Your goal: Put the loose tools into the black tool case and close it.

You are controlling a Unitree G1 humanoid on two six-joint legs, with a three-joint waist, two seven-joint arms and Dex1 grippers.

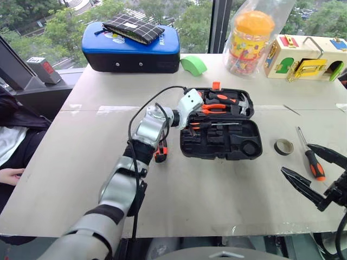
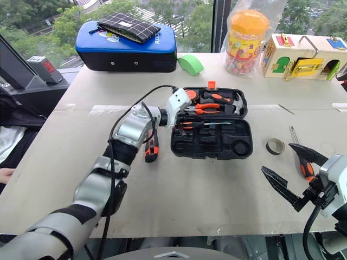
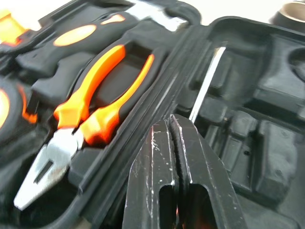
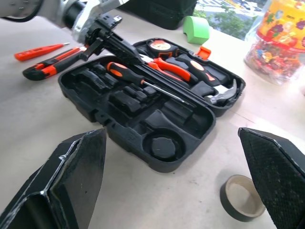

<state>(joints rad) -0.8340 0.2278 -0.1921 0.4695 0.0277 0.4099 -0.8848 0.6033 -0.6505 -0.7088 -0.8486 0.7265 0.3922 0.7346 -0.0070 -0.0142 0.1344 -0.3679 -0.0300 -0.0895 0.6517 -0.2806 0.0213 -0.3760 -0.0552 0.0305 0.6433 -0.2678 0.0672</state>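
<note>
The black tool case (image 1: 245, 149) lies open at mid-table, with orange-handled pliers (image 3: 90, 109) and a hammer in its far half. One black-and-orange screwdriver (image 4: 125, 71) rests in the near half. My left gripper (image 3: 170, 119) is shut, empty, just over that screwdriver's handle at the case's left end. Left of the case lie the utility knife (image 1: 161, 154) and the small orange screwdriver (image 4: 40, 51). To its right are the tape roll (image 1: 283, 146) and a second screwdriver (image 1: 313, 161). My right gripper (image 1: 295, 158) hangs open beside that screwdriver.
A blue-topped padded case (image 1: 130, 54) with a checked pouch stands at the back left. A green object (image 1: 193, 65), an orange-lidded jar (image 1: 249, 40) and a wooden latch box (image 1: 309, 57) line the far edge. A person (image 1: 11, 146) sits at the table's left.
</note>
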